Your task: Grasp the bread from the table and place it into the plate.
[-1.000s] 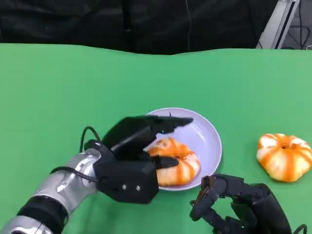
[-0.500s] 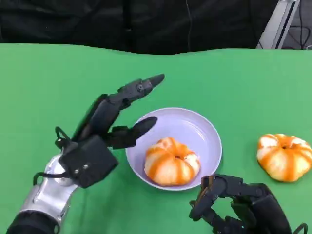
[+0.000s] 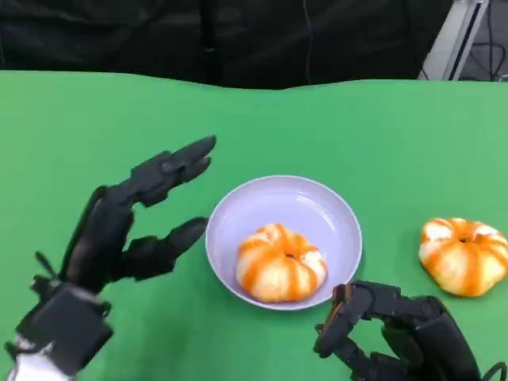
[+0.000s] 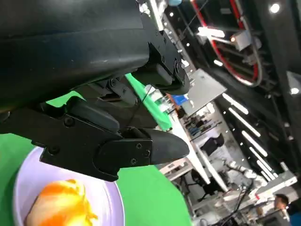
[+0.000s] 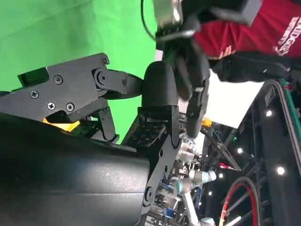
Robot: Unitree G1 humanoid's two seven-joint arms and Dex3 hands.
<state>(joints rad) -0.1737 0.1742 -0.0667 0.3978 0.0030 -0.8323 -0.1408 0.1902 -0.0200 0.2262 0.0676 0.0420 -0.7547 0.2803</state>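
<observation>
Bread point(image 3: 280, 263) lay released in the plate point(image 3: 317, 208).
The left hand point(image 3: 119, 226) had withdrawn leftward, fingers spread and empty; the right hand point(image 3: 397, 333) stayed curled, holding nothing.

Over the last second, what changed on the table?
The left hand let go of the bread in the plate and drew back to the robot's left, fingers spread and empty. That bread, the second bread on the table and the right hand stayed put.
</observation>
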